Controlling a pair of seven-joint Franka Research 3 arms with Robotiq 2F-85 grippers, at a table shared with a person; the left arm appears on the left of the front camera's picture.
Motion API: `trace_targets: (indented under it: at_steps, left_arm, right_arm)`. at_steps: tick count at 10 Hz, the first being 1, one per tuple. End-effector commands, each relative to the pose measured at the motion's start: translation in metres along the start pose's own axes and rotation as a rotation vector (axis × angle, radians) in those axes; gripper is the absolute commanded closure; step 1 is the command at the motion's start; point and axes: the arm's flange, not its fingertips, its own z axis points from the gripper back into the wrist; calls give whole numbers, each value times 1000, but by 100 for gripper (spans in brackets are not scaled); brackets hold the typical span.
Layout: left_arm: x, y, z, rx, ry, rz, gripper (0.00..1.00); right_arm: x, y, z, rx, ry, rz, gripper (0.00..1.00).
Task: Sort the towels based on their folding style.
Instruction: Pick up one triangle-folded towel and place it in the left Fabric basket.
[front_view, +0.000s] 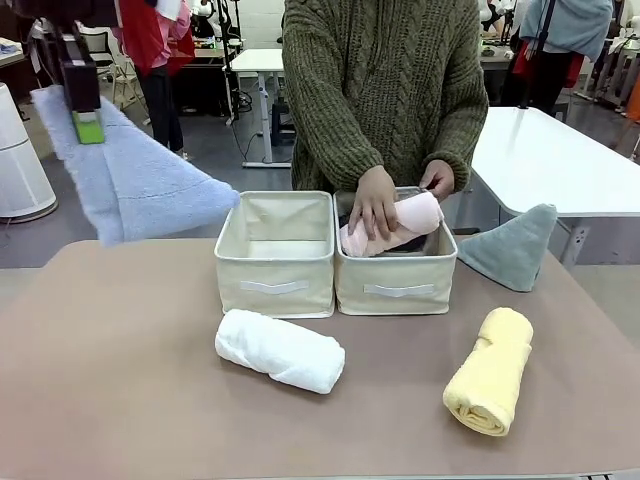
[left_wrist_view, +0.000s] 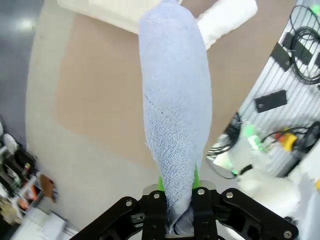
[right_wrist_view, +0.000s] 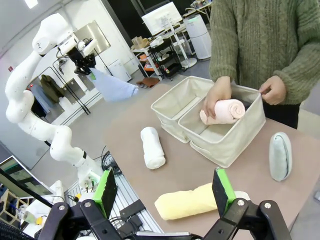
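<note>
My left gripper (front_view: 88, 125) is raised high at the far left, shut on the tip of a light blue cone-shaped towel (front_view: 140, 175) that hangs toward the left beige bin (front_view: 275, 262). The left wrist view has that light blue towel (left_wrist_view: 175, 115) pinched between the fingers (left_wrist_view: 155, 210). A person's hand (front_view: 373, 203) lowers a pink rolled towel (front_view: 395, 224) into the right bin (front_view: 397, 285). A white roll (front_view: 280, 350) and a yellow roll (front_view: 492, 371) lie on the table in front of the bins. A grey-teal cone towel (front_view: 513, 246) stands at the right. My right gripper (right_wrist_view: 165, 192) is open above the table's near edge.
The brown table (front_view: 110, 380) has free room at the left and front. A white table (front_view: 560, 160) stands behind on the right. The person in a green sweater (front_view: 385, 80) stands right behind the bins.
</note>
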Motion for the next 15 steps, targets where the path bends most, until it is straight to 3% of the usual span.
trace_targets:
  at_steps: [1, 5, 6, 7, 8, 11, 15]
  left_arm:
    - [50, 7, -1, 144, -18, -213, 83]
    - [113, 13, -23, 246, -63, -391, 83]
    - [118, 12, -27, 228, -50, -361, 83]
    - [108, 13, -20, 82, 70, -173, 83]
    - [119, 8, -34, 219, -52, -355, 83]
    - [118, 9, -36, 181, -14, -310, 83]
    - [139, 25, -57, 252, -41, -544, 83]
  right_arm:
    - [2, -1, 0, 14, -22, 15, 0]
    - [2, -1, 0, 14, -22, 15, 0]
    - [2, -1, 0, 14, -22, 15, 0]
    - [2, -1, 0, 14, -22, 15, 0]
    - [2, -1, 0, 14, -22, 15, 0]
    - [2, -1, 0, 14, -22, 15, 0]
    - [2, -1, 0, 14, -22, 15, 0]
